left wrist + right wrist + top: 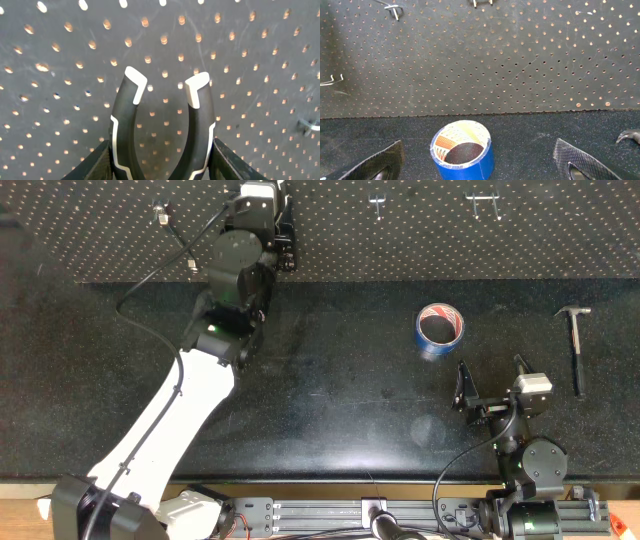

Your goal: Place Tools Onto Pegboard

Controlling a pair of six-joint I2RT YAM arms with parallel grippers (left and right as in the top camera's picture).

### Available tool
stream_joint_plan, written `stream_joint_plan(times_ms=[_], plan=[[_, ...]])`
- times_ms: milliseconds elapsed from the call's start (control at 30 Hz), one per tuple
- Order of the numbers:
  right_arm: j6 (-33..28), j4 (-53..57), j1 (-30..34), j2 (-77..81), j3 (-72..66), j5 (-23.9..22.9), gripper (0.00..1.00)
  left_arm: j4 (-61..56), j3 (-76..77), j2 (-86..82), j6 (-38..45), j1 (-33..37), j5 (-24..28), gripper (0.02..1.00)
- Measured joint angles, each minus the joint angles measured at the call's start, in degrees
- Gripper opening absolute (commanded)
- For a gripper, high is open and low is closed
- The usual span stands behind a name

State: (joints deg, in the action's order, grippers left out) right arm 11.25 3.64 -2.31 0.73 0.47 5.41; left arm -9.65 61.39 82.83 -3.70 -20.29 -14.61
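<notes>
Overall, the pegboard (450,230) ran along the far edge of the black work surface (330,400). The left arm (180,410) reached from its base at the near left diagonally up to the board.

1. Left gripper (167,85): positioned close against the face of the pegboard. The fingers were closed on a plier-like tool, with a clear gap between the pale tips of its handles. The tool was held; only perforated board showed through the gap.

2. Right gripper (491,372): positioned low over the work surface near its own base, pointing toward the pegboard. The fingers were spread wide and held nothing.

3. Hammer (576,350): lay flat on the work surface to the right of the right gripper, near it but not touching. The head pointed toward the pegboard and the handle toward the near edge.

4. Blue tape roll (462,150): rested on the work surface with its hole facing up, between the right gripper and the pegboard. It was in line with the gap between the spread fingers, ahead of the tips and apart from them.

5. Metal hooks (378,202): hung on the pegboard, above the tape roll and hammer.
</notes>
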Motion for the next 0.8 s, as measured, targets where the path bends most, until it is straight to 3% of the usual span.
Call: stream_joint_plan(times_ms=[133, 233, 500, 800], plan=[[-0.02, 0.02, 0.00, 0.00, 0.00, -0.02, 0.974, -3.54, -11.96, -9.62, -0.33, 0.15, -0.22, 0.027], [0.00, 0.02, 0.00, 0.00, 0.02, -0.02, 0.974, -20.50, -23.78, -17.44, -0.63, 0.55, -0.46, 0.025], [-0.02, 0.00, 0.00, 0.00, 0.02, 0.00, 0.974, -49.66, -28.00, -0.48, -1.75, 0.66, -0.90, 0.027], [-0.02, 0.02, 0.00, 0.00, 0.02, 0.00, 0.974, -50.97, -28.00, 1.81, -1.75, 4.48, -0.83, 0.025]])
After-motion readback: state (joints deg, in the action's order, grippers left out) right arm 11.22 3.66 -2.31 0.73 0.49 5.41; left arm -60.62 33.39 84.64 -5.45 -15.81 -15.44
